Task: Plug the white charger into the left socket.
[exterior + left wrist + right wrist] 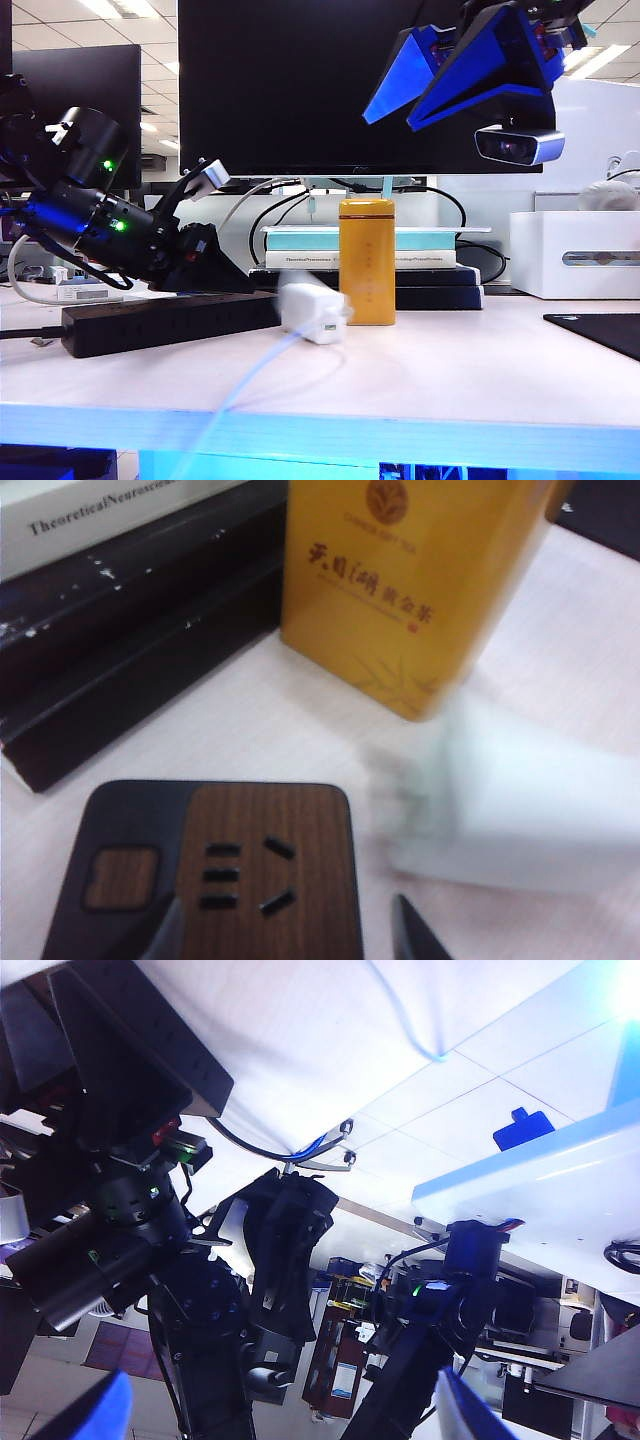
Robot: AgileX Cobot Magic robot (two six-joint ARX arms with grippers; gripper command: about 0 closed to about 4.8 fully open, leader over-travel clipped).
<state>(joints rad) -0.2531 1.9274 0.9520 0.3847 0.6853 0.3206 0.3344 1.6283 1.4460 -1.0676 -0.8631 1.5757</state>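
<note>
Left tool (290,930), jaws apart and empty, hangs over my long matte black power strip (170,320). Small white rounded charger (313,312) lies unplugged on the desk (460,370) beside the strip's end: grasping and plugging remain. Right tool (280,1405) waits wide, raised, holding nothing.

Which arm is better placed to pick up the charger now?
Left. The left gripper hangs low over the strip's end, jaws open, with the charger lying loose just beside it. The right gripper is open too, but raised high above the table, near the monitor.
</note>
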